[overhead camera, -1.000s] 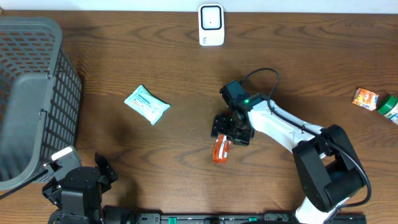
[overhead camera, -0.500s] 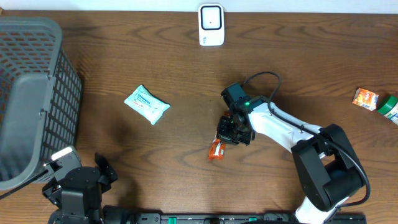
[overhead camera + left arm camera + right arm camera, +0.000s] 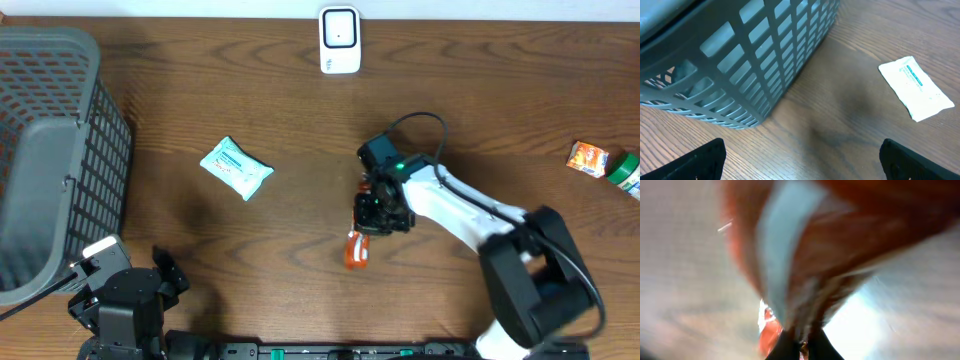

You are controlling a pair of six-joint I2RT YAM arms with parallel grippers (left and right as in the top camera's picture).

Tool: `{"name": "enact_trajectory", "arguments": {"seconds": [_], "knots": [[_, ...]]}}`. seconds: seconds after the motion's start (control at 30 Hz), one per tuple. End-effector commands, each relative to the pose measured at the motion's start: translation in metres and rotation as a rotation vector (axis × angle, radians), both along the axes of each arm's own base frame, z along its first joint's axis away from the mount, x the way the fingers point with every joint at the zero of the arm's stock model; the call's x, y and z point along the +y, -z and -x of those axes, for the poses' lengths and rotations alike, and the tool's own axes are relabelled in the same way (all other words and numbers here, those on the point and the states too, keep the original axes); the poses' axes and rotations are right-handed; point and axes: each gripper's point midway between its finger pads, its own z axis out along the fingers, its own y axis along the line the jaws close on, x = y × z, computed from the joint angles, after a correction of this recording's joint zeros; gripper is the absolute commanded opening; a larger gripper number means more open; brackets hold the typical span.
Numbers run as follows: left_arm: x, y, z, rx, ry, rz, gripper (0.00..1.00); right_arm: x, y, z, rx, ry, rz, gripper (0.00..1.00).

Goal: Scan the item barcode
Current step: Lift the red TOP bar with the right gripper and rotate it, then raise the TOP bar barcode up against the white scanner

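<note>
An orange snack packet is held in my right gripper, which is shut around the packet's middle near the table's middle. In the right wrist view the packet is a red and pale blur filling the frame, with my dark fingers pinched together on it at the bottom edge. The white barcode scanner stands at the far edge of the table, well away from the packet. My left gripper is open over bare wood at the near left, holding nothing.
A grey mesh basket fills the left side, and its wall looms close in the left wrist view. A white and teal pouch lies left of centre. An orange packet and a green item sit at the right edge.
My right gripper closed on the orange packet, so it is now pinched at its middle, low over the table. The left arm has stayed still.
</note>
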Motion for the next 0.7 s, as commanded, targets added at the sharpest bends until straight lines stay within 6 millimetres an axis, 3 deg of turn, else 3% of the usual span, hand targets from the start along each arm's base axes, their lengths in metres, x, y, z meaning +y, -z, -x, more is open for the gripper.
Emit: {"name": "enact_trajectory", "arguments": {"seconds": [0.0,0.13,0.2,0.6,0.67], "knots": [[0.002,-0.001,0.001,-0.002,-0.012,-0.001,0.98,0.011,-0.062,-0.015,-0.221,-0.189,-0.096,0.01],[0.002,-0.001,0.001,-0.002,-0.012,-0.001,0.98,0.015,-0.097,-0.006,-0.295,-0.246,-0.175,0.02],[0.002,-0.001,0.001,-0.002,-0.012,-0.001,0.98,0.016,-0.105,-0.002,-0.306,-0.273,-0.200,0.02],[0.002,-0.001,0.001,-0.002,-0.012,-0.001,0.98,0.012,-0.104,-0.001,-0.350,-0.413,-0.195,0.01],[0.002,-0.001,0.001,-0.002,-0.012,-0.001,0.98,0.019,-0.107,0.002,-0.366,-0.485,-0.239,0.01]]}}
